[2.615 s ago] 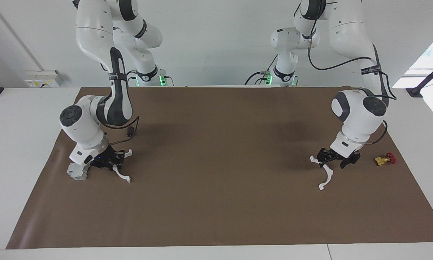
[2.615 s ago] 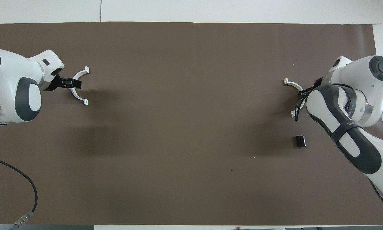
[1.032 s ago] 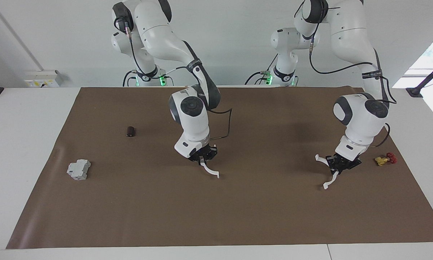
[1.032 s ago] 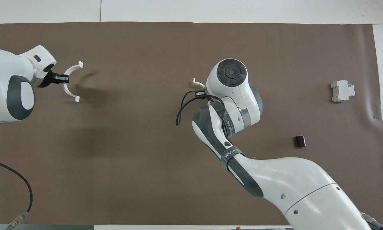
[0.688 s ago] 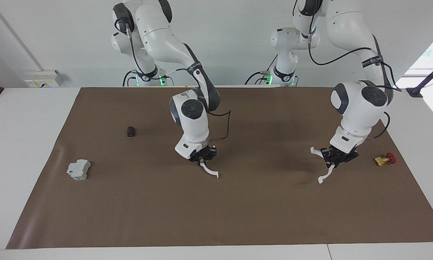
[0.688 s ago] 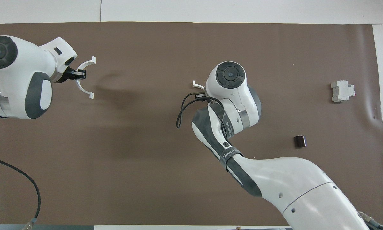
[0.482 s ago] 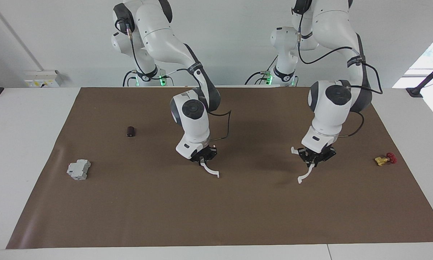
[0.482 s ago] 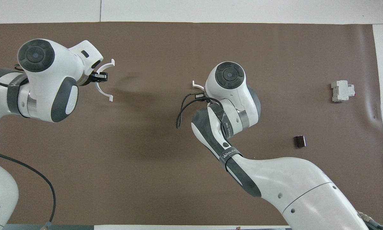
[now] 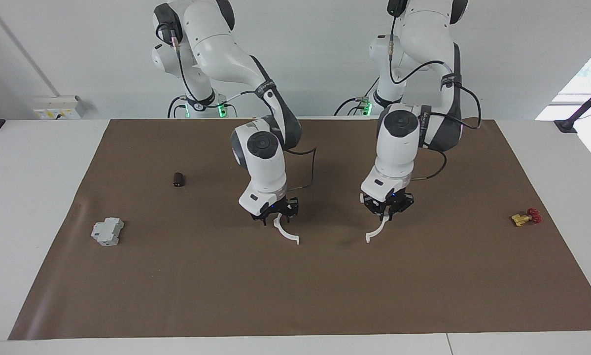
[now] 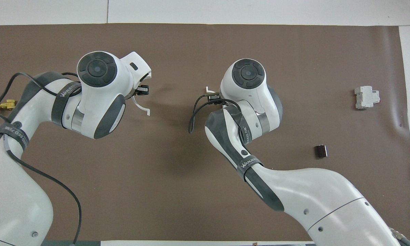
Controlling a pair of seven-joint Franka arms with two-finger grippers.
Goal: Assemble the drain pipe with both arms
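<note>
Facing view: the right gripper [image 9: 274, 211] hangs over the middle of the brown mat [image 9: 305, 296] that covers the desk [image 9: 29, 162]. It is open, with white curved fingers whose free ends curve down toward the mat. The left gripper [image 9: 388, 203] is also over the mat's middle, beside the right one and toward the left arm's end. It is nearly closed, and its white fingers curve the mirrored way. The two grippers face each other with a clear gap between them and do not touch. A grey boxy block [image 9: 107, 231] lies near the desk edge at the right arm's end. A small dark cylinder [image 9: 178, 179] sits nearer to the robots than that block. A yellow-and-red valve piece [image 9: 526, 217] lies near the edge at the left arm's end.

Overhead view: the left gripper [image 10: 144, 90] shows beneath its wrist, its fingers [image 10: 140, 106] reaching out toward the mat's centre. The right wrist covers its gripper; only a tip of its fingers [image 10: 209, 90] peeks out. The grey block [image 10: 366, 97], dark cylinder [image 10: 321, 151] and valve piece [image 10: 2, 104] lie apart at the desk's two ends.
</note>
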